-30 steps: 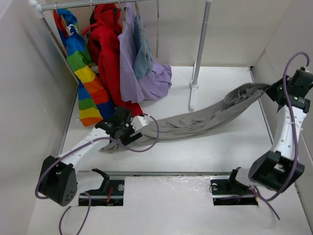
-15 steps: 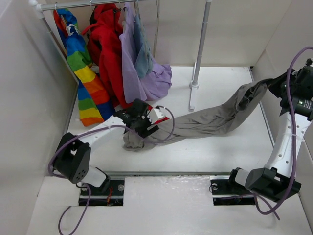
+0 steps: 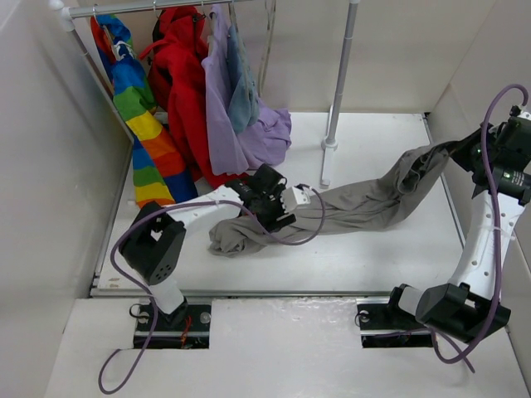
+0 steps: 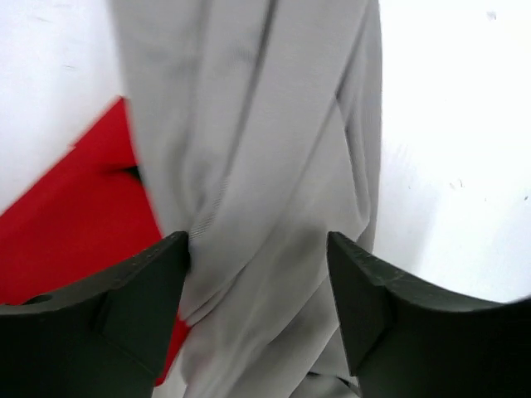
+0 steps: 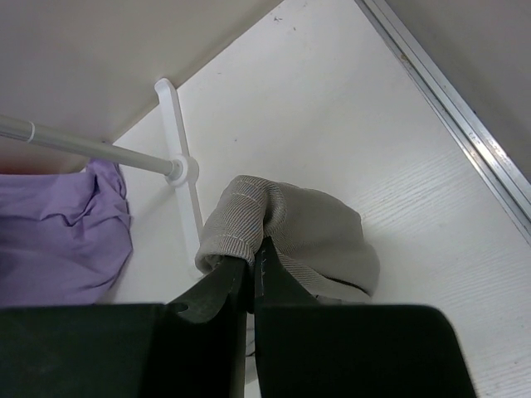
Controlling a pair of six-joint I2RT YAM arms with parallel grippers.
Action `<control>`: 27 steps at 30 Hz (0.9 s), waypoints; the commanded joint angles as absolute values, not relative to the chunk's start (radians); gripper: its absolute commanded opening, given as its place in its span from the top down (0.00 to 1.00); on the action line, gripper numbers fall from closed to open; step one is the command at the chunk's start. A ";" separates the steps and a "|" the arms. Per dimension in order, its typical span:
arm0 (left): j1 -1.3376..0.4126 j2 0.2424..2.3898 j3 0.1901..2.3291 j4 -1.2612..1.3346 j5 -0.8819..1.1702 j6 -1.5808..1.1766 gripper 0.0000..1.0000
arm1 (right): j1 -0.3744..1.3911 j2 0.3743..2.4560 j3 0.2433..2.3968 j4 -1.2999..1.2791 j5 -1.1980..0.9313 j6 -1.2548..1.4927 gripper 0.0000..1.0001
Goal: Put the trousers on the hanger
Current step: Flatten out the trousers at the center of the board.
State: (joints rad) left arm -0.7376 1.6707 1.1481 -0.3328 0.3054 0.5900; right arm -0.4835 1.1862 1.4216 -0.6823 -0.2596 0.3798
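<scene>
A white table (image 3: 373, 249) fills the view, closed in by plain white walls (image 3: 398, 50) on three sides. A metal track (image 3: 290, 293) runs along the table's near edge.

A rail (image 3: 149, 8) crosses the far left corner. From left to right it carries a rainbow-striped garment (image 3: 141, 124), a red coat (image 3: 182, 83), a lilac garment (image 3: 249, 137) and a small blue-grey garment (image 3: 242, 91). The coat and the lilac garment spill down onto the table. Right of them an upright pale pole (image 3: 340, 75) stands on a white foot (image 3: 326, 162). The foot's near tip lies just behind the middle of the trousers (image 3: 365, 203). Purple cables (image 3: 489, 124) loop along both arms.

The trousers are plain grey-beige and soft, stretched in a long creased band across the table. Their left end lies bunched in a heap in front of the red coat. From there the cloth runs right, past the pole's foot, and rises off the table toward the right wall.

The left gripper (image 4: 257, 249) is over the band near its left end, fingers spread. In the wrist view folded cloth passes between them. The left finger (image 4: 158, 274) touches the cloth's edge, and the red coat shows beneath on that side.

The right gripper (image 5: 253, 257) is near the right wall, above the table. Its fingers are pressed together on a ribbed edge of the trousers, which curls over the tips. The cloth hangs from there in a rounded fold.
</scene>
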 commanded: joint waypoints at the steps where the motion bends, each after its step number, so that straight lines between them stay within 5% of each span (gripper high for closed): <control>1: -0.744 1.681 1.118 -0.310 0.308 0.617 0.38 | -0.486 1.169 1.424 -0.649 -0.259 0.364 1.00; 3: -0.744 1.690 1.118 -0.281 0.281 0.594 0.49 | -0.486 1.169 1.424 -0.649 -0.268 0.364 1.00; 4: -0.744 1.690 1.118 -0.258 0.267 0.585 0.64 | -0.486 1.169 1.424 -0.649 -0.268 0.364 1.00; 8: -0.723 1.681 1.159 -0.247 0.267 0.519 1.00 | -0.486 1.169 1.424 -0.640 -0.268 0.364 1.00; 18: -0.641 1.487 1.265 -0.394 0.097 0.537 1.00 | -0.486 1.199 1.405 -0.618 -0.259 0.354 1.00; 23: -0.485 1.384 1.485 -0.619 -0.049 0.627 1.00 | -0.486 1.290 1.456 -0.607 -0.327 0.354 1.00; 27: -0.451 1.257 1.401 -0.741 -0.146 0.728 1.00 | -0.526 1.333 1.480 -0.598 -0.356 0.394 1.00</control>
State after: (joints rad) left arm -0.4580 1.3666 1.4467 -0.5583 -0.0296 0.6262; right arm -0.4927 1.3369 1.4235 -0.6731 -0.3164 0.3725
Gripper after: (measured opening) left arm 0.040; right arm 0.047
